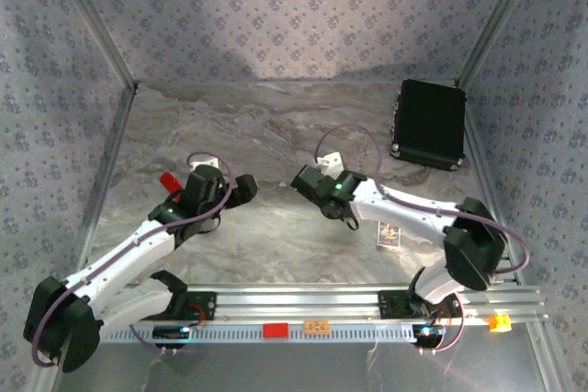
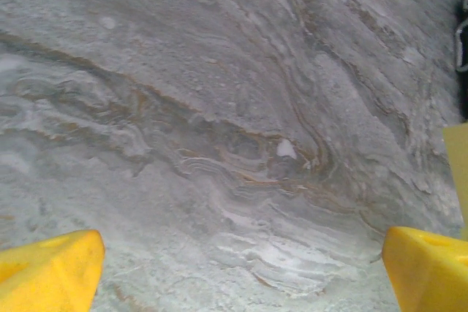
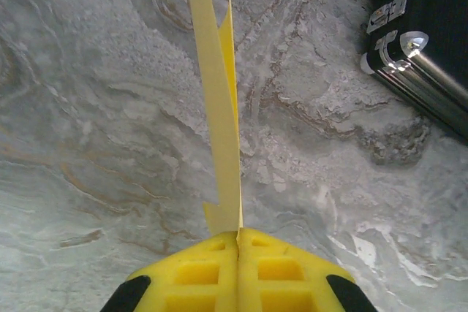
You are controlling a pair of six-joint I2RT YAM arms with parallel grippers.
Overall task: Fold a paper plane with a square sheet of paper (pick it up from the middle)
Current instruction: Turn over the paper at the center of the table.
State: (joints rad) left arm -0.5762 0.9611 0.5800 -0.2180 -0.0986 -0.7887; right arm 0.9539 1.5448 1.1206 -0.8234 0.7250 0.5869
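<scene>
My right gripper (image 3: 238,233) is shut on the paper plane (image 3: 219,107), a slim folded strip of yellow paper seen edge-on. It rises from between the yellow fingers and points away over the marble table. In the top view the right gripper (image 1: 301,178) hovers mid-table, facing the left gripper (image 1: 241,188) across a short gap. The left gripper (image 2: 241,268) is open, its yellow fingertips (image 2: 51,272) spread wide with only bare table between them. A yellow edge of the paper (image 2: 457,173) shows at the right border of the left wrist view.
A black rectangular case (image 1: 428,123) lies at the back right, with its metal-trimmed corner (image 3: 431,27) near the paper's tip. A small printed card (image 1: 390,236) lies under the right arm. A red-handled tool (image 1: 172,181) sits beside the left arm. Patterned walls enclose the table.
</scene>
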